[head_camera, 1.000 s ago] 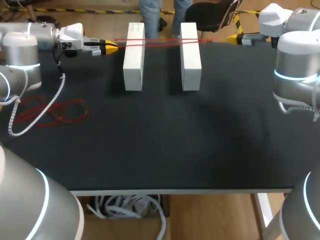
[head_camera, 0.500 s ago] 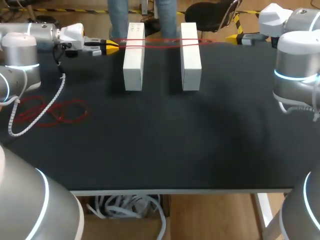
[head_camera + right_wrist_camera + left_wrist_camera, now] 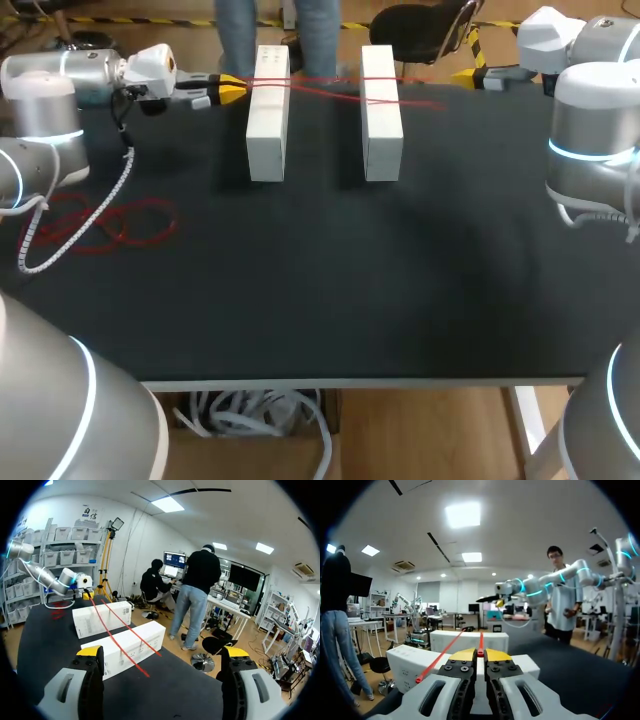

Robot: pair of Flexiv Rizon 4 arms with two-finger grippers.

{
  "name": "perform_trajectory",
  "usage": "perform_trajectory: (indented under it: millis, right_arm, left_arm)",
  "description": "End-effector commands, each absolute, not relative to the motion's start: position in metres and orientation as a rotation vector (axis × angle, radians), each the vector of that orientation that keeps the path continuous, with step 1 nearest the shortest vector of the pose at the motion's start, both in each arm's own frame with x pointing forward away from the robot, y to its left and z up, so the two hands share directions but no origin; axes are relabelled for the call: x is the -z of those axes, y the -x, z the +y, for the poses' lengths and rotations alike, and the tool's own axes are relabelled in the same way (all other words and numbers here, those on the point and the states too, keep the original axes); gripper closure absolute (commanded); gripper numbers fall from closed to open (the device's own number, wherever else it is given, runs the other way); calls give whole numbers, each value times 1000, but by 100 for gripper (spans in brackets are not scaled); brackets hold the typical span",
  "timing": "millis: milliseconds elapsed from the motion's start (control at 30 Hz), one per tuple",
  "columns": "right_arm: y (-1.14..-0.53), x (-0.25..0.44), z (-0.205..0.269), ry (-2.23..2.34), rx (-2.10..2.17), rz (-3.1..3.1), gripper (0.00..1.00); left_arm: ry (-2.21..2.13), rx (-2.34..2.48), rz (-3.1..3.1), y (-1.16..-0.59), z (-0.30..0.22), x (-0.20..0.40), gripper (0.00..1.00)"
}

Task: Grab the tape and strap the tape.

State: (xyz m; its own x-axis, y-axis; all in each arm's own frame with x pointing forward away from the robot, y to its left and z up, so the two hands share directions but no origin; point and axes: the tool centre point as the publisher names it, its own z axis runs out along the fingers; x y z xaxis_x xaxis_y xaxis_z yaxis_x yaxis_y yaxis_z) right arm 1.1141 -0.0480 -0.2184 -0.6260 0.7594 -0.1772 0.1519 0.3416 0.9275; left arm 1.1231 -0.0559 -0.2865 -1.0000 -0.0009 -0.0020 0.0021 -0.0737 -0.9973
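left tool (image 3: 228,90) is clenched on the red tape (image 3: 320,83), which runs rightward across both white boxes (image 3: 267,130). its loose ends lie just past them, nearest the released right tool (image 3: 468,76).

The table (image 3: 300,280) is matt black, the two white blocks (image 3: 268,130) smooth, perhaps cardboard, the left arm (image 3: 45,95) glossy silver.

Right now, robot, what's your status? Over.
Left gripper shut on red tape. Right gripper open, empty. Tape lies across two white boxes.
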Motion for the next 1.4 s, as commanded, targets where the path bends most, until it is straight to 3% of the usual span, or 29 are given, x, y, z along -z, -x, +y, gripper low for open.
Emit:
perform_trajectory:
  millis: [33,767,1400]
  right_arm:
    - [-1114,218,-49,-792,-1292,2001,0]
    - [-1114,218,-49,-792,-1292,2001,0]
    - [-1114,218,-49,-792,-1292,2001,0]
  left_arm:
    - [35,2280,2122,-1104,-64,271,100]
    - [203,2433,1777,-1031,-93,196,100]
    - [358,2422,1519,-978,-84,147,100]
